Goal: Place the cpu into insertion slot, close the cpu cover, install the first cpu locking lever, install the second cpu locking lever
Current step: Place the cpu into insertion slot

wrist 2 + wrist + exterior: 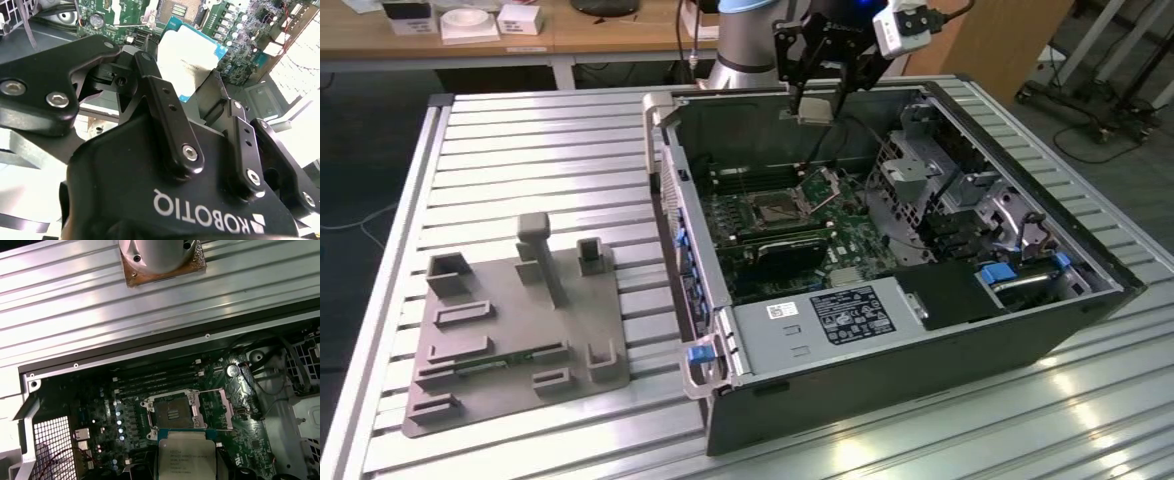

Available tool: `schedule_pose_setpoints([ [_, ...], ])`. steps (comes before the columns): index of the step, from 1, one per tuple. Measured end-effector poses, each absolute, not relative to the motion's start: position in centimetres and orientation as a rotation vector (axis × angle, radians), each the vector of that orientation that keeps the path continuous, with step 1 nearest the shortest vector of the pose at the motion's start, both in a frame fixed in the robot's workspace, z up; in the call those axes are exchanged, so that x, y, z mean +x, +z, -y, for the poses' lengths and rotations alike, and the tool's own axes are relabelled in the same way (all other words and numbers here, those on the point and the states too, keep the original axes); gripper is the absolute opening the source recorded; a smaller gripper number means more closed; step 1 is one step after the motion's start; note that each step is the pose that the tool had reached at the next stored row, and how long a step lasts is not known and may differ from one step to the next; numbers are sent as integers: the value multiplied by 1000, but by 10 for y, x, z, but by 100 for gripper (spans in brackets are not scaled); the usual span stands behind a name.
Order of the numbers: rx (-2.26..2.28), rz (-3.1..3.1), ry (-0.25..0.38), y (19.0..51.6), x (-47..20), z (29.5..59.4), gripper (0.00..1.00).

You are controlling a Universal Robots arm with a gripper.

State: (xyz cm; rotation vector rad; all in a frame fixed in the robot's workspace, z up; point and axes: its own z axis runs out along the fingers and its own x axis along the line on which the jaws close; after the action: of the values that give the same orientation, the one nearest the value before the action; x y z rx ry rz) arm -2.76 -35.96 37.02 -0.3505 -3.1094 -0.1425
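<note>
gripper (815, 100) pinches cpu (189, 52), apart from insertion slot (173, 412)

The small flat square cpu (186, 460) has a smooth, matt silvery-grey metal top. The ribbed silver metal table (534, 140) has a satin sheen. The grey moulded plastic fixture block (507, 340) looks matt. The black angular gripper (817, 102) looks smooth and semi-gloss.

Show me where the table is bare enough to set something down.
Bare table lies between the grey fixture and the far edge, beside the computer case. Inside the case, around the insertion slot, it is crowded; the gripper holds the cpu above.
</note>
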Motion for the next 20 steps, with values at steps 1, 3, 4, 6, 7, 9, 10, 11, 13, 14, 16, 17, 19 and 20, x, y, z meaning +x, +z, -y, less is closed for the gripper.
schedule_pose_setpoints([
  [1, -355, 3109, -143, 370, -28, 360, 54],
  [3, -364, 3108, -143, 370, -28, 360, 54],
  [4, -368, 3108, -143, 370, -28, 360, 54],
  [6, -376, 3107, -143, 370, -29, 360, 54],
  [7, -378, 3107, -143, 370, -29, 360, 54],
  [9, -384, 3106, -143, 370, -29, 360, 54],
  [10, -386, 3106, -143, 370, -29, 360, 54],
  [11, -389, 3106, -143, 370, -29, 360, 54],
  [13, -394, 3105, -143, 370, -29, 360, 54],
  [14, -397, 3105, -143, 370, -29, 360, 54],
  [16, -402, 3105, -143, 370, -29, 360, 54],
  [17, -405, 3104, -143, 370, -29, 360, 54],
  [19, -410, 3104, -143, 370, -29, 360, 54],
  [20, -412, 3104, -143, 370, -30, 360, 54],
])
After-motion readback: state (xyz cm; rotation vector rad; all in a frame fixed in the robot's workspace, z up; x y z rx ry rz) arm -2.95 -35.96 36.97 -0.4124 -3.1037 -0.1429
